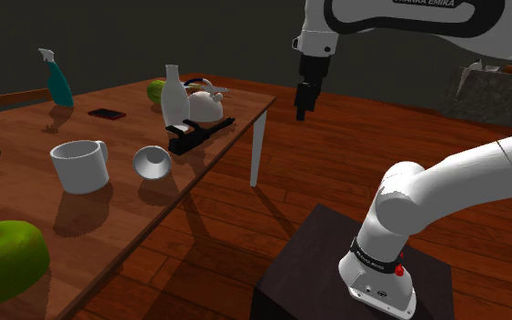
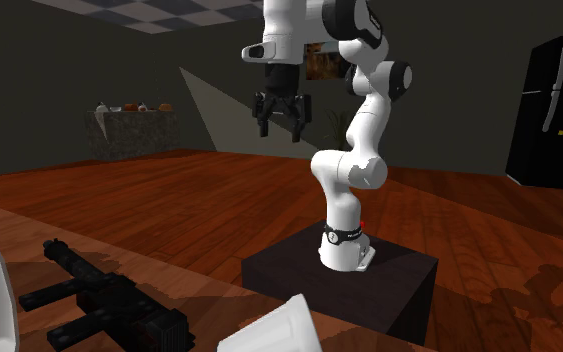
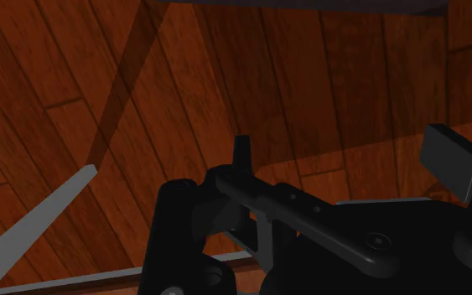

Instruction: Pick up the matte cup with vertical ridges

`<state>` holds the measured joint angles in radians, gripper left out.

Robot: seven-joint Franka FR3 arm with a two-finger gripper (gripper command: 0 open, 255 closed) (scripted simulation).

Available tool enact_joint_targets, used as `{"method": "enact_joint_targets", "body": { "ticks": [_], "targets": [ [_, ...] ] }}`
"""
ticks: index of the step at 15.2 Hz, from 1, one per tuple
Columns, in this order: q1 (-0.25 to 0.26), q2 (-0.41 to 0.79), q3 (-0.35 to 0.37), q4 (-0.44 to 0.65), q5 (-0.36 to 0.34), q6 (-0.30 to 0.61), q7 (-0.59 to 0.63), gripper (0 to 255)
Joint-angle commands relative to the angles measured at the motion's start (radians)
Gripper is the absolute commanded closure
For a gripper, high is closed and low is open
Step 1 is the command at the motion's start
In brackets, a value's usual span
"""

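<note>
A small white cup [image 1: 152, 162] lies on its side on the wooden table [image 1: 108, 218], its mouth turned toward the shoulder camera; I cannot make out ridges on it. Its rim [image 2: 274, 328] pokes in at the bottom edge of the second exterior view. A larger white mug [image 1: 79, 165] with a handle stands upright just to its left in the shoulder view. My gripper [image 1: 303, 111] [image 2: 281, 128] [image 3: 343, 147] hangs open and empty high over the floor, off the table's right end and well away from both cups.
A black toy gun [image 1: 197, 135] [image 2: 94, 295] lies beyond the cup, by a white bottle [image 1: 174, 93] and a teapot [image 1: 205, 105]. A teal spray bottle [image 1: 58, 80], a phone [image 1: 106, 114] and a green apple [image 1: 4, 259] also sit on the table. Wooden floor [image 3: 142, 100] is below the gripper.
</note>
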<state>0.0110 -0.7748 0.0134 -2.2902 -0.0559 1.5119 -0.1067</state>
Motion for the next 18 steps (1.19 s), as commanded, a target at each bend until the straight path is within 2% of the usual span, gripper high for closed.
{"method": "enact_joint_targets", "body": {
  "ticks": [1,10,18],
  "targets": [
    [0.0,0.0,0.0,0.0,0.0,0.0,0.0,0],
    [-0.007,0.205,0.18,0.056,0.091,0.171,0.312,0],
    [-0.03,0.467,0.321,0.214,0.075,0.292,0.592,0]
  ]
}}
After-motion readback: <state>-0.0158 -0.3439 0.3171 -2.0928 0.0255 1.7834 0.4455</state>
